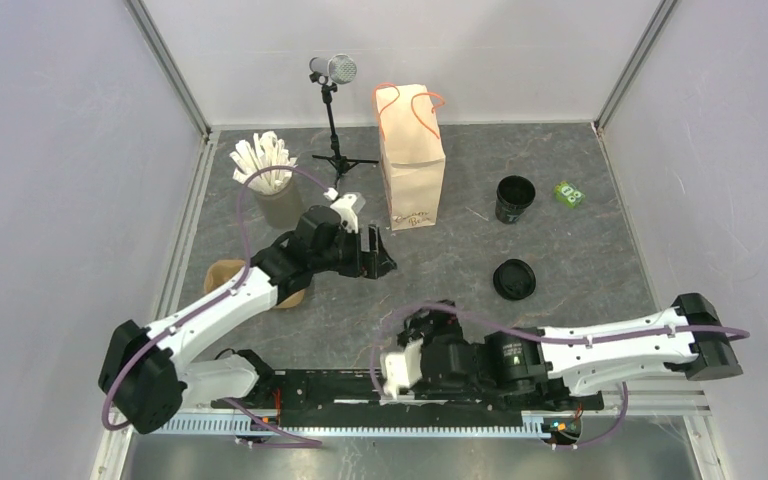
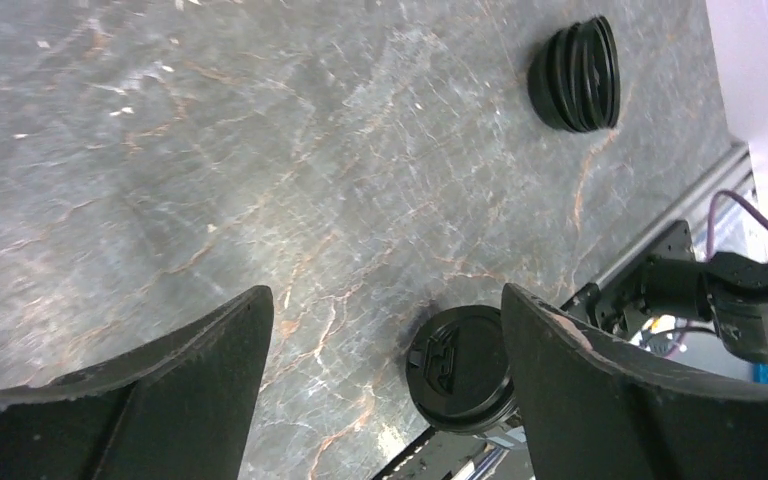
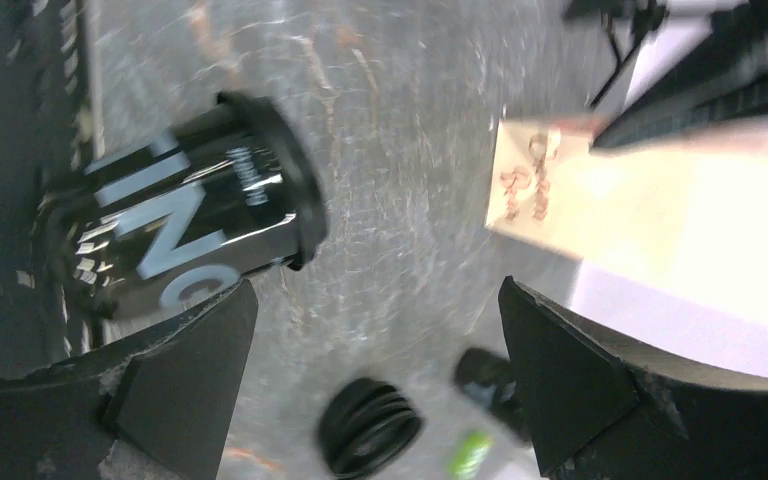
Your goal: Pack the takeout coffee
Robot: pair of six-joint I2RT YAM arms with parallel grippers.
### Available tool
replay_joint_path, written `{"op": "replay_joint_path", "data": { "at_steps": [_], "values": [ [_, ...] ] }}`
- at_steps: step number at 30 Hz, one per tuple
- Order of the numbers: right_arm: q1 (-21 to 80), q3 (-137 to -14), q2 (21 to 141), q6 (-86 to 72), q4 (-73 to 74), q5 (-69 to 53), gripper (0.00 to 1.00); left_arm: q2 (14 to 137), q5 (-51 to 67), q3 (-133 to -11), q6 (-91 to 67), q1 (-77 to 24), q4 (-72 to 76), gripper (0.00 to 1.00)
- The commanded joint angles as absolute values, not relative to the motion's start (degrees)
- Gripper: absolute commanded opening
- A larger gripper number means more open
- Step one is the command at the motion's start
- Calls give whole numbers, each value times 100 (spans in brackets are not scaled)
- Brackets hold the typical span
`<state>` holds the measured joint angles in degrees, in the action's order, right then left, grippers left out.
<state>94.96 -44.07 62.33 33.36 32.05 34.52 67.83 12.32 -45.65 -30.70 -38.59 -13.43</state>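
The takeout coffee's black cup (image 1: 515, 198) stands open on the table, right of the brown paper bag (image 1: 412, 160); it appears blurred in the right wrist view (image 3: 490, 385). A black ribbed lid stack (image 1: 514, 279) lies nearer me, also visible from both wrists (image 2: 575, 75) (image 3: 370, 425). A single flat black lid (image 2: 460, 368) lies by the near rail, near my right gripper. My left gripper (image 1: 378, 256) (image 2: 387, 290) hangs open and empty near the bag's foot. My right gripper (image 1: 436, 318) (image 3: 378, 290) is open and empty, low near the table's front.
A grey cup of white sticks (image 1: 265, 175) and a microphone on a tripod (image 1: 332, 110) stand at the back left. A small green packet (image 1: 568, 194) lies beside the cup. A brown round thing (image 1: 222, 274) shows under the left arm. A black lettered cylinder (image 3: 190, 220) is close to the right fingers.
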Motion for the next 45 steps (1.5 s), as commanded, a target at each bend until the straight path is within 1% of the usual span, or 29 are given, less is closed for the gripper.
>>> {"op": "replay_joint_path", "data": {
  "at_steps": [1, 2, 4, 6, 9, 11, 14, 20, 22, 26, 30, 36, 42, 45],
  "values": [
    [8752, -5076, 6235, -40, 2880, 3654, 98, 6167, 213, -4566, -2933, -3823, -1716, 93],
    [8545, -5117, 6244, -871, 2991, 3518, 98, 6061, 107, -4546, -2916, -3815, -1762, 96],
    [8352, -4860, 6098, -1862, 2810, 3071, 98, 5887, 24, -4518, -2922, -3790, -1845, 100],
    [8350, -4402, 5858, -2517, 2357, 2798, 98, 5782, 18, -4501, -2958, -3769, -1934, 100],
    [8350, -3820, 5581, -3293, 1964, 2811, 98, 5661, 18, -4396, -2988, -3727, -2016, 100],
    [8352, -3696, 5584, -3580, 2034, 2840, 98, 5600, 30, -4277, -2989, -3703, -2013, 100],
    [8350, -3691, 5721, -3761, 2072, 2566, 98, 5578, 202, -4127, -3031, -3677, -1978, 100],
    [8351, -3481, 6165, -3841, 1716, 2361, 98, 5647, 361, -3968, -3135, -3666, -1917, 100],
    [8345, -3350, 6267, -3883, 1590, 2389, 98, 5752, 466, -4028, -3199, -3669, -1997, 98],
    [8350, -3219, 6473, -3771, 1529, 2537, 98, 5799, 584, -4035, -3284, -3664, -2030, 96],
    [8349, -2970, 6474, -3374, 1067, 2566, 93, 5903, 750, -4086, -3281, -3668, -2039, 94],
    [8328, -2189, 6080, -2348, -512, 2338, 78, 6032, 1197, -4307, -3030, -3665, -2241, 91],
    [8315, -1275, 5222, -1147, -2194, 2745, 75, 5974, 1282, -4614, -2935, -3656, -2707, 89],
    [8318, -754, 4551, -547, -3322, 2939, 75, 5712, 1864, -4657, -3286, -3658, -2531, 89]
  ]
}}
